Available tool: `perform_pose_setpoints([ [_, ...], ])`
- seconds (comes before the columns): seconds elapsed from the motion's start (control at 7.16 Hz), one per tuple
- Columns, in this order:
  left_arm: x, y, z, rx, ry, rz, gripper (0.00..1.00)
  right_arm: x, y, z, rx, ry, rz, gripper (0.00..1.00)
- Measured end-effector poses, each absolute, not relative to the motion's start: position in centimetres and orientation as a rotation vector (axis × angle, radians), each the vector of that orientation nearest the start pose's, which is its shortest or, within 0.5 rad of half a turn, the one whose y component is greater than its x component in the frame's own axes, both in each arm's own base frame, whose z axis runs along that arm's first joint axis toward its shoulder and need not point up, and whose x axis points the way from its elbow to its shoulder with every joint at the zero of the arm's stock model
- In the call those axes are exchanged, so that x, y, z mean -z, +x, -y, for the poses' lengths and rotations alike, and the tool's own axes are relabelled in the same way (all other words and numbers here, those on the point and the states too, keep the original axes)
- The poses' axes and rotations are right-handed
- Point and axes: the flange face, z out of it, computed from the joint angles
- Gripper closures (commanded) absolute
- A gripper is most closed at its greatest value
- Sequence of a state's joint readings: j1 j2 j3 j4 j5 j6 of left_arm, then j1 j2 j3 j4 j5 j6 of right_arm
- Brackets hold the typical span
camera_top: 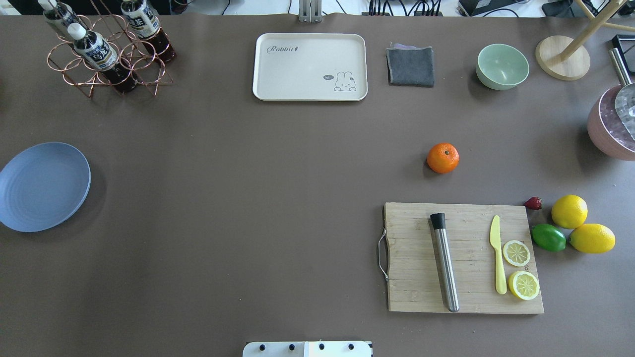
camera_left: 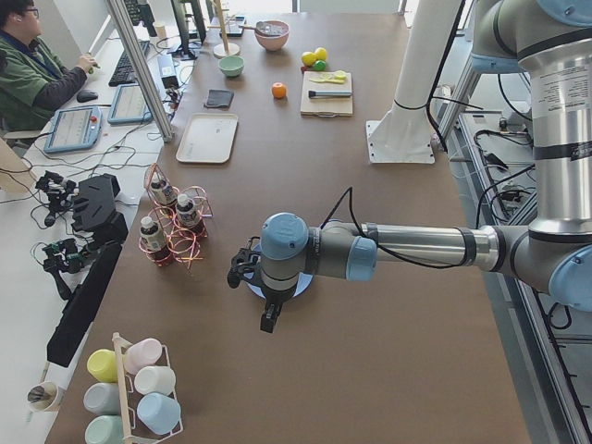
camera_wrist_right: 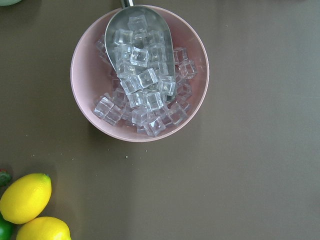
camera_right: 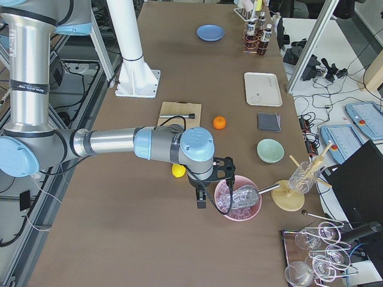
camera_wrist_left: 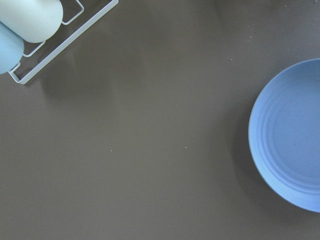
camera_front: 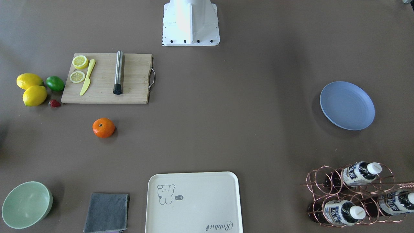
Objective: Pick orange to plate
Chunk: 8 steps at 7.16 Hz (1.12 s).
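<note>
The orange (camera_top: 443, 157) sits alone on the bare bench (camera_top: 248, 198), well apart from both claws. It touches nothing. Its nearest neighbour is the wooden cutting board (camera_top: 416, 287), which lies near it but clear of it.

The right claw (camera_right: 201, 200) hangs above the bench at its own end, just beside a pink bowl (camera_wrist_right: 85, 55). The bowl is heaped with ice cubes (camera_wrist_right: 140, 80), and a metal scoop (camera_wrist_right: 117, 22) rests in them. From this claw, the orange lies further along the bench toward the middle, past the two whole lemons (camera_top: 569, 211) and the lime (camera_top: 548, 237). The claw shows only in the side view, so I cannot tell whether it is released or clenched. Nothing can be seen in it.

The left claw (camera_left: 268, 319) hangs at the opposite end of the bench, pointing down, high up beside the blue plate (camera_top: 43, 186). In the side view, its wrist hides most of the plate. In the left wrist view, the plate fills the right edge and is bare, and a white wire rack (camera_wrist_left: 65, 35) holding pale cups shows in the upper left corner. From this claw, the orange lies far off, near the other end of the bench. This claw's state also cannot be told from the side view.
</note>
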State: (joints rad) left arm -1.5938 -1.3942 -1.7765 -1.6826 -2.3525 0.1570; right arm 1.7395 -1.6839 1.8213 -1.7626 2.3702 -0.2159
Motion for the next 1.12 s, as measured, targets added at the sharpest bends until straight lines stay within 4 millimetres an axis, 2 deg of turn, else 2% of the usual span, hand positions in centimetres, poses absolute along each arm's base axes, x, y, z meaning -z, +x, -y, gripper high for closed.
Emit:
perform_pose_setpoints([
  [1.12, -61.82, -7.04, 43.16, -0.187, 0.219, -0.775, 0.02, -60.26, 13.31, 42.22, 0.024, 0.109, 0.807, 0.0],
])
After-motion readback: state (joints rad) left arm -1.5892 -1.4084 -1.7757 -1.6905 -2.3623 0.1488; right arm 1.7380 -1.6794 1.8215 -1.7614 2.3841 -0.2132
